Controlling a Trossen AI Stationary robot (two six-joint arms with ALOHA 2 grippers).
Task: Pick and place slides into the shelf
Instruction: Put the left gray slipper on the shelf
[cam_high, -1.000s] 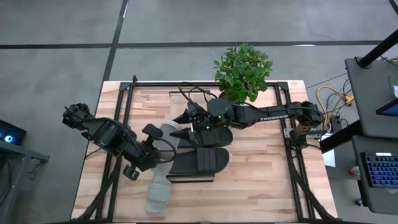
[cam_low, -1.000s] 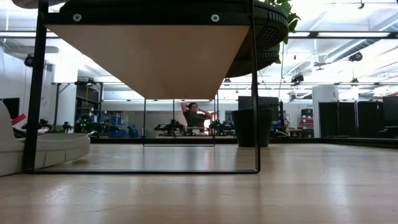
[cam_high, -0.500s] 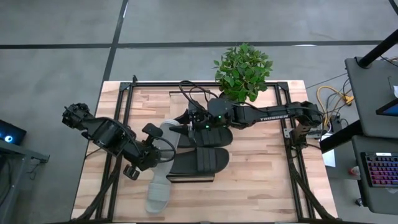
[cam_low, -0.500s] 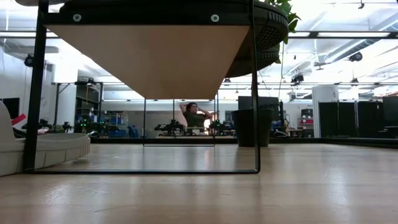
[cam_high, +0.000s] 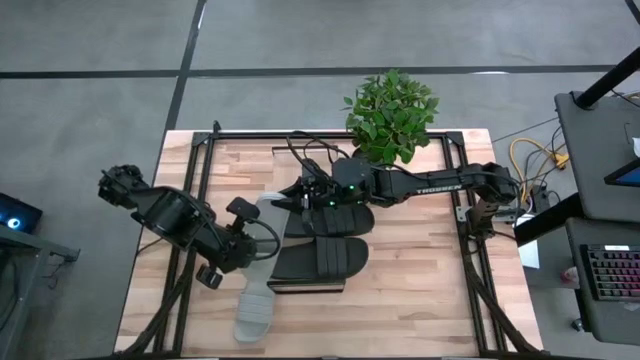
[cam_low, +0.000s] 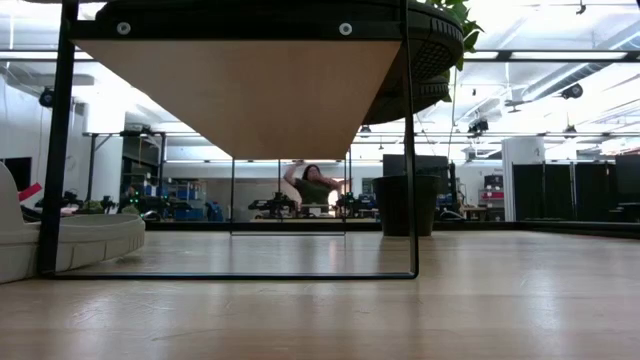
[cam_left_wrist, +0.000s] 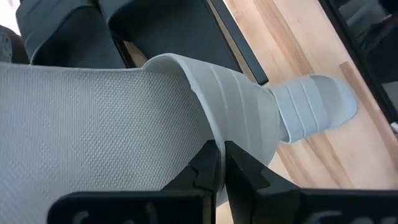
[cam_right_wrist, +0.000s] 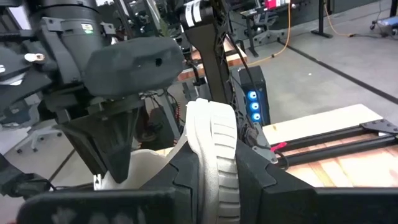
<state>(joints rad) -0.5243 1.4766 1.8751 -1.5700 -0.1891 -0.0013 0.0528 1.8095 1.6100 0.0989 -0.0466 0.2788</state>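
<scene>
Seen from above, both arms meet over the middle of the butcher-block table (cam_high: 420, 290), at the left end of the shelf (cam_high: 300, 287).

The left gripper (cam_high: 262, 240) reaches in from the table's left side and holds a pale grey slide (cam_high: 270, 212). Its wrist view shows the two dark fingers (cam_left_wrist: 208, 167) pressed nearly together on the edge of the grey strap (cam_left_wrist: 230, 99), with only the thin rubber between them — a narrow, firm pinch.

The right gripper (cam_high: 296, 205) stretches across from the right, passing just in front of the potted plant (cam_high: 390, 115). In its wrist view the fingers (cam_right_wrist: 249, 168) sit on either side of the ribbed grey heel (cam_right_wrist: 214, 149) of that same slide, drawn in against it, so each arm has a hold on the one sandal. The left arm's wrist housing (cam_right_wrist: 118, 62) looms just beyond the heel.

The second pale grey slide (cam_high: 255, 305) lies flat on the table beside the shelf's left end, toe toward the near edge. The two black slides (cam_high: 325, 260) rest side by side on top of the shelf — the far one partly hidden under the right arm.

The low view looks under the shelf's plank (cam_low: 240, 95) and shows a grey sole (cam_low: 70, 240) at the left; a person (cam_low: 312, 188) sits far back in the room.
</scene>
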